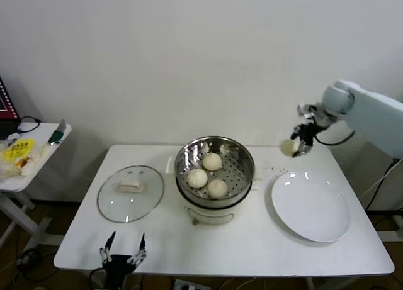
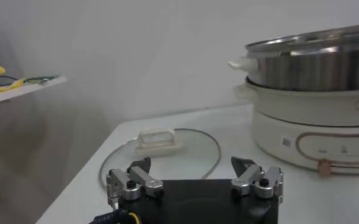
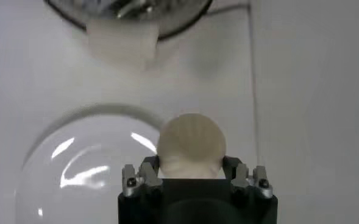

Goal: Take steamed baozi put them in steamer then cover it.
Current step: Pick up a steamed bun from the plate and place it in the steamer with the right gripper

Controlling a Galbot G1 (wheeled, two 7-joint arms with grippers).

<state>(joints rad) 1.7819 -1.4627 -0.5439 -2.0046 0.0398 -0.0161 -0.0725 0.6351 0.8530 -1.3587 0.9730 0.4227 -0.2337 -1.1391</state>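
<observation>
Right gripper (image 1: 295, 146) clamps one bun (image 3: 191, 145), held in the air above the table (image 1: 252, 239) between steamer (image 1: 215, 170) and plate (image 1: 311, 206). The bun is round, smooth, pale cream dough with faint ridges. Three more buns (image 1: 208, 174) sit on the shiny perforated steel floor. Glass lid (image 1: 130, 192) lies flat, handle up. Left gripper (image 2: 194, 182) hangs open and empty at the near edge.

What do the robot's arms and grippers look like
The right arm has a smooth white shell with a rounded pale joint and a thin black cable looping at the wrist. The right gripper and left gripper are black blocks with silver metal finger links, dark screws and dark tips.
</observation>
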